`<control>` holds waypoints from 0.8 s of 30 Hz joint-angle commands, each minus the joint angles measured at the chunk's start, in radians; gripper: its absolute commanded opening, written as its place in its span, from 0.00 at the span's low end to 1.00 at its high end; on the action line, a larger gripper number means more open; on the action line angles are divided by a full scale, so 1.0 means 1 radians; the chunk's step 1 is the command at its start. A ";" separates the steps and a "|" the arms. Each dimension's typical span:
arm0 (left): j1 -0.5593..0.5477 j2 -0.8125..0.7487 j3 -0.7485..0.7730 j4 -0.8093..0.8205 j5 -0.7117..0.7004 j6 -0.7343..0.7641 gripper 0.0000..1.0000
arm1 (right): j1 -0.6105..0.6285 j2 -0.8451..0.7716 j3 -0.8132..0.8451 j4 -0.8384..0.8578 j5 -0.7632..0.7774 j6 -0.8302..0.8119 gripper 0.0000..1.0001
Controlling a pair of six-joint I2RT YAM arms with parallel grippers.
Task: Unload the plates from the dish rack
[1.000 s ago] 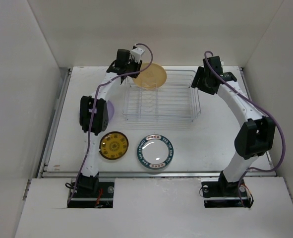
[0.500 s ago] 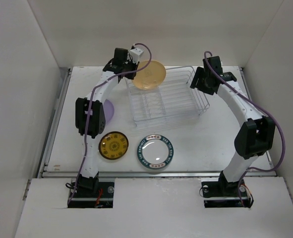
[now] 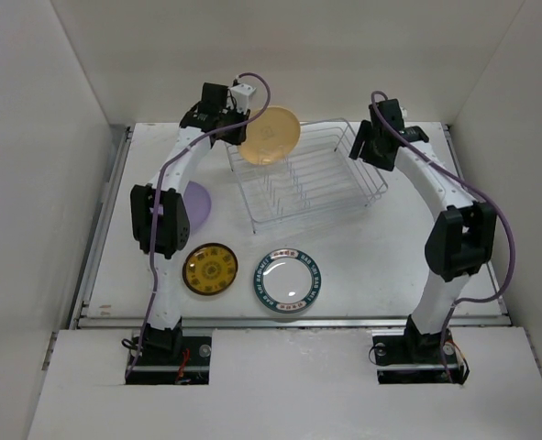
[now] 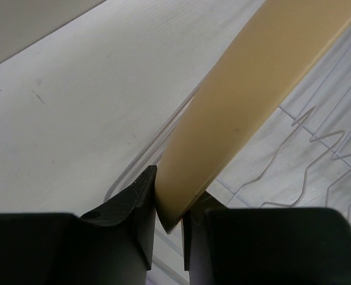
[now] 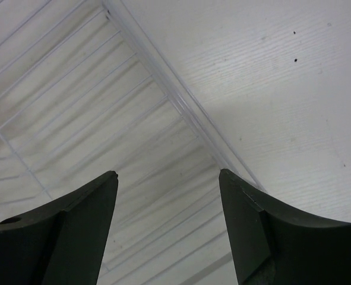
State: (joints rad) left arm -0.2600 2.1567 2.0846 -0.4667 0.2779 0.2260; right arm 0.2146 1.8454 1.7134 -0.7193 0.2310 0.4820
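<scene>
My left gripper (image 3: 238, 128) is shut on the near edge of the tan-yellow plate (image 3: 271, 136) and holds it tilted above the far left corner of the dish rack (image 3: 309, 181). In the left wrist view both fingers pinch the plate's rim (image 4: 252, 89), midway at my left gripper (image 4: 170, 205), with rack wires (image 4: 318, 136) below. The rack sits skewed on the table with no other plate in it. My right gripper (image 3: 359, 151) is open and empty at the rack's far right corner. In the right wrist view it (image 5: 168, 178) hangs over the rack's rim wire (image 5: 181, 107).
A lilac plate (image 3: 197, 202) lies left of the rack, partly behind the left arm. An orange-centred dark-rimmed plate (image 3: 210, 269) and a white plate with a teal patterned rim (image 3: 288, 280) lie flat near the front. White walls enclose the table.
The left gripper has drawn the tan-yellow plate up and to the left. The rack has swung from square to skewed, its right end further back. The right gripper shifted slightly back.
</scene>
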 commanded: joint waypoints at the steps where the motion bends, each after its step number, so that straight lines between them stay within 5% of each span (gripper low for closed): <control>1: 0.007 -0.107 0.107 0.082 0.145 -0.152 0.00 | -0.021 0.067 0.098 -0.031 0.076 -0.026 0.75; 18: -0.011 0.035 0.149 0.145 -0.005 -0.093 0.00 | -0.021 0.353 0.265 0.011 0.117 -0.168 0.77; 24: -0.012 0.061 0.177 0.155 -0.042 -0.093 0.00 | -0.021 0.304 0.163 0.070 0.021 -0.114 0.58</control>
State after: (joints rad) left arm -0.2668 2.2745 2.1738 -0.4206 0.2054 0.2337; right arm 0.1967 2.2078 1.9137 -0.7128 0.3038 0.3397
